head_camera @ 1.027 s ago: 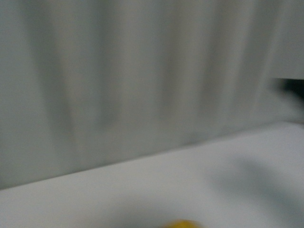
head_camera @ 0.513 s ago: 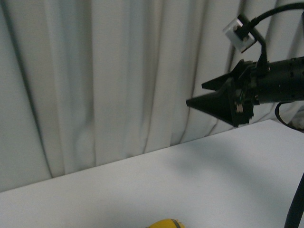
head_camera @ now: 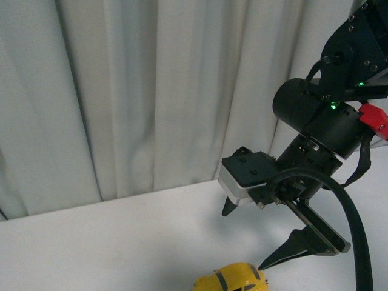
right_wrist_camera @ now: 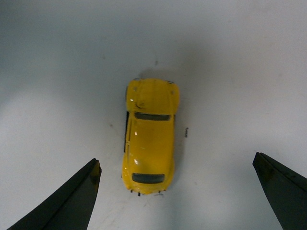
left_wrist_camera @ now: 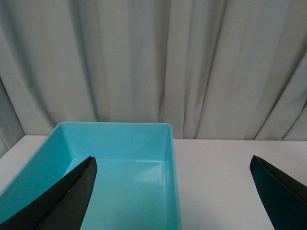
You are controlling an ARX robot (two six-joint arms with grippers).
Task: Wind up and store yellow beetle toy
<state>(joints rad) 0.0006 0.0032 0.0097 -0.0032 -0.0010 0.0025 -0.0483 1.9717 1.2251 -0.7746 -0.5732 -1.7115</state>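
Note:
The yellow beetle toy (head_camera: 232,279) stands on the white table at the bottom edge of the front view. In the right wrist view it (right_wrist_camera: 150,135) is seen from above, glossy, with dark windows. My right gripper (head_camera: 242,239) hangs open just above and to the right of it, pointing down, apart from it; in its own view (right_wrist_camera: 176,191) the wide-open jaws straddle the toy's near end. My left gripper (left_wrist_camera: 175,191) is open and empty, over the right wall of a turquoise bin (left_wrist_camera: 170,143). The left arm is out of the front view.
The turquoise bin is empty and stands on the white table (left_wrist_camera: 225,177) near a grey-white curtain (head_camera: 151,91). The right arm's black cable (head_camera: 354,230) loops down at the right of the front view.
The front view has steadied from blur. My right gripper has come down from high at the right, pointing sideways, to point downward just above the yellow toy.

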